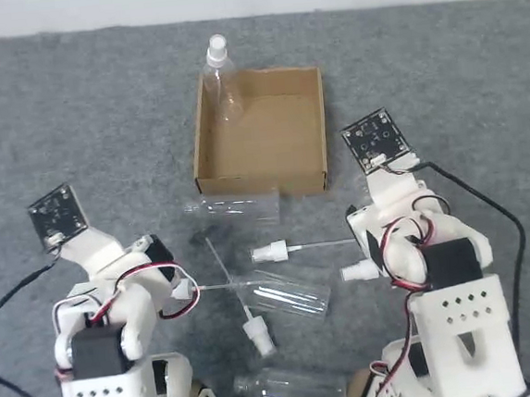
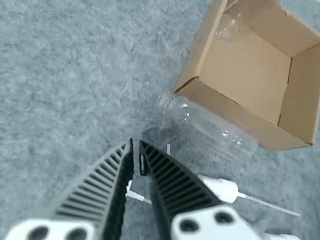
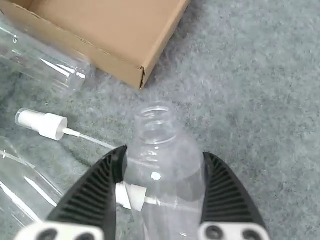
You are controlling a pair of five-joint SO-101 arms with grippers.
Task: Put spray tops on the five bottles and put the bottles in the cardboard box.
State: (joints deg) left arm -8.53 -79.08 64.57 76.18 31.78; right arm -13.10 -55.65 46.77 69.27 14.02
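Note:
The cardboard box (image 1: 303, 130) (image 2: 240, 115) (image 3: 115, 60) lies open at the table's far middle. One capped bottle (image 1: 220, 82) leans over its far left corner. My right gripper (image 3: 162, 172) is shut on an uncapped clear bottle (image 3: 162, 150), neck pointing away from the camera. My left gripper (image 2: 136, 152), at the near left, is shut on nothing, near a spray top (image 2: 131, 191) whose thin tube (image 1: 222, 286) sticks out sideways. Three uncapped bottles (image 1: 233, 208) (image 1: 287, 294) (image 1: 291, 391) lie on the carpet, with loose spray tops (image 1: 274, 251) (image 1: 258, 334) (image 1: 359, 269) among them.
Grey carpet covers the whole table. The arm bases (image 1: 104, 380) (image 1: 462, 330) stand at the near left and near right, and a black cable (image 1: 488, 202) trails off the right arm. Open carpet lies to the left and right of the box.

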